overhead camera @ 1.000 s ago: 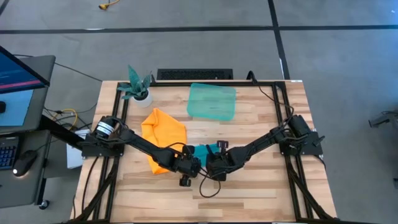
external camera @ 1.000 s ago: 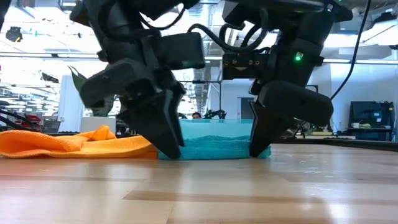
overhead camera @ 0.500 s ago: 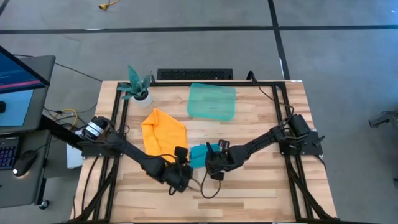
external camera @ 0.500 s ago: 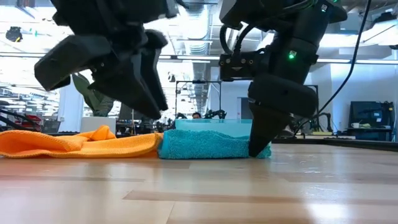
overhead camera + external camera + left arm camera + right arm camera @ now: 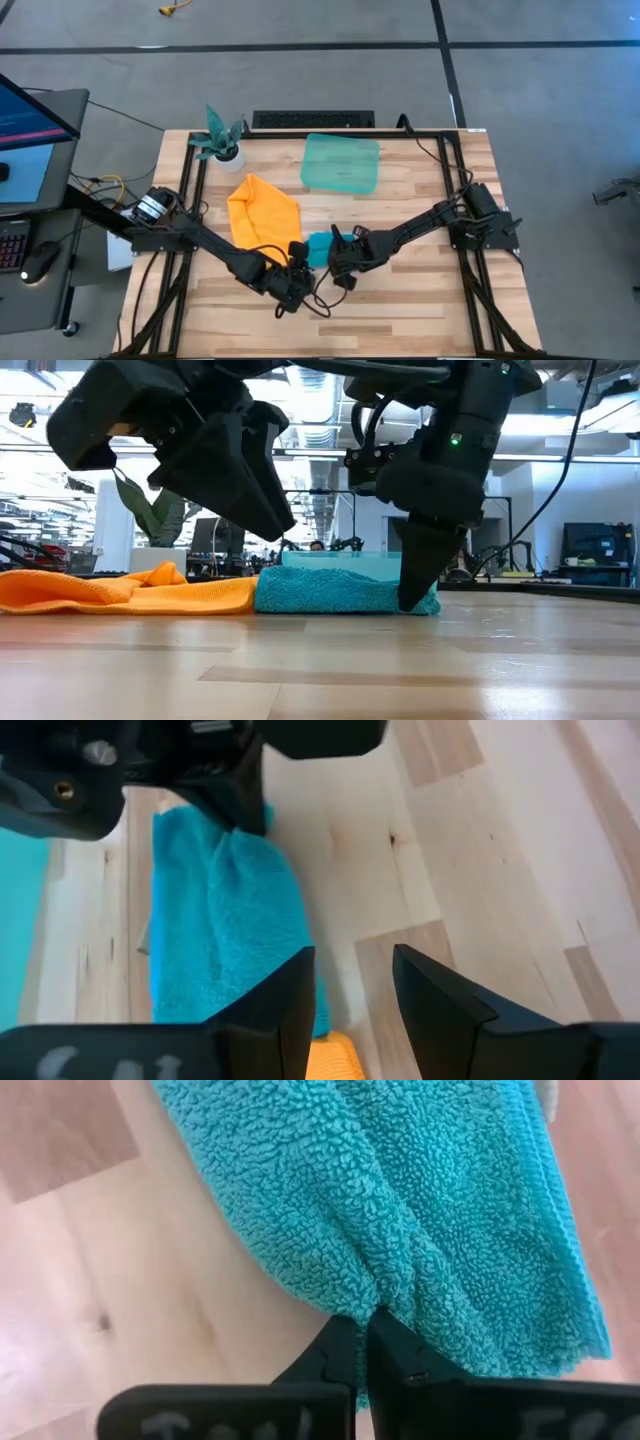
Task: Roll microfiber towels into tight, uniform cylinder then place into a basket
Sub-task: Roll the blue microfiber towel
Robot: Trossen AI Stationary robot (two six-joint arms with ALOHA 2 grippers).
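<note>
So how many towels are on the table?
2. The orange towel lies spread on the table's left side; the blue towel is beside it, pinched by the right gripper.

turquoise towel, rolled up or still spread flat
Rolled or folded into a compact bundle: the turquoise towel lies as a short thick wad, one end pinched by the right gripper.

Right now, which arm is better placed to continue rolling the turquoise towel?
The right arm, probably. Its claw is shut on an edge of the turquoise towel on the table. The left claw is open, lifted beside the towel and holding nothing.
</note>
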